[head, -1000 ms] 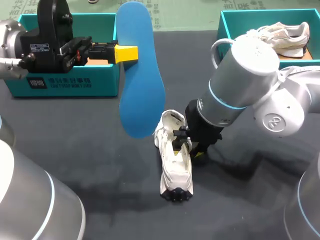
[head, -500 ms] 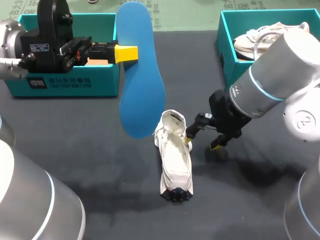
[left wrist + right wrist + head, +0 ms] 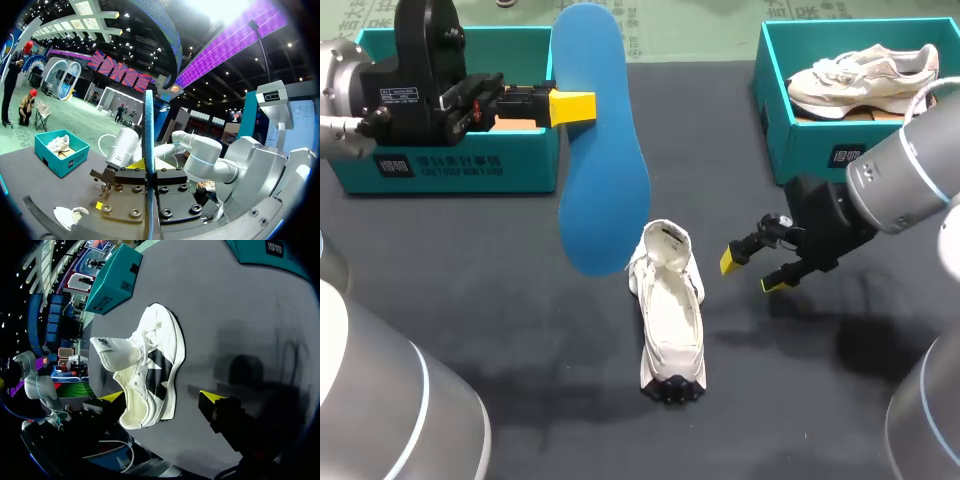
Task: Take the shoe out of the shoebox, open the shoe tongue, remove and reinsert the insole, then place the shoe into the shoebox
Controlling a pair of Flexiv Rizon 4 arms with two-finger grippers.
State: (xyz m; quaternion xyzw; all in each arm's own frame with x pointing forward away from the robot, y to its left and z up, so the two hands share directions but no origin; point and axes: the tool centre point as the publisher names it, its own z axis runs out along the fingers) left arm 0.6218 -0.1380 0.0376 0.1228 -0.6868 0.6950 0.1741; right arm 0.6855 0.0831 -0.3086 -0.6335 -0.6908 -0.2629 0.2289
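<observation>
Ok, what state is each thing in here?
insole: out of the shoe, held in the air
left gripper: shut on the insole
shoe: on the table, tongue pulled open
right gripper: open, empty
right shoebox: open, second shoe inside
left shoebox: open

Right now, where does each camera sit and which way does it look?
Head view: above and behind, looking down on the table; left gripper and right gripper show.
Left wrist view: on my left wrist, looking along the blue insole edge-on; its fingers show.
Right wrist view: on my right wrist, facing the white shoe; yellow fingertips show.
All see the shoe.
</observation>
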